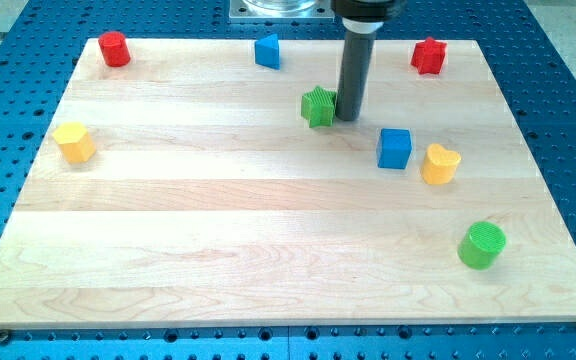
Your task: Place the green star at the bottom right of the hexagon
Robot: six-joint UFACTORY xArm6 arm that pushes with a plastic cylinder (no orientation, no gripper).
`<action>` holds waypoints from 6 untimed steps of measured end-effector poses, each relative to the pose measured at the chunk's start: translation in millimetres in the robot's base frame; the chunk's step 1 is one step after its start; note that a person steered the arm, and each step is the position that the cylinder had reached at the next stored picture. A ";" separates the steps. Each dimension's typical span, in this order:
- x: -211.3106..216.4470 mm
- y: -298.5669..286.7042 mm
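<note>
The green star (pixel 318 107) sits in the upper middle of the wooden board (pixel 268 260), and the rod's tip (pixel 348 119) stands just at its right side, touching it or very nearly so. The tool is a plain dark rod with no jaws to open or close; it holds nothing and can only shove what it meets.

The hexagon named in the task is most likely the yellow block (pixel 74 142) near the view's left edge, whose faceted outline reads as six-sided, though the shape is small and not fully certain. If so, the star has a long way to travel: leftward and a little toward the view's bottom. The tip's place on the star's right flank suits that, since a push from this side would drive the star toward the view's left.

The other blocks lie apart from that route. A red cylinder (pixel 115 48) rests at the top left corner, a blue block (pixel 268 51) at the top centre, and a red block (pixel 429 56) at the top right. A blue cube (pixel 394 148) and a yellow block (pixel 440 164) sit side by side to the right of the tip, and a green cylinder (pixel 482 245) lies at the lower right. The stretch between star and hexagon holds no obstacle.

The task appears barely begun.
</note>
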State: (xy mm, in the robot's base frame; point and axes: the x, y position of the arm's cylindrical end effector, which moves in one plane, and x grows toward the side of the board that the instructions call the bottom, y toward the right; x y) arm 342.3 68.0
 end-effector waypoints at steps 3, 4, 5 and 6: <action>27.0 -141.1; 18.6 -128.2; -3.1 -174.9; 45.6 -228.3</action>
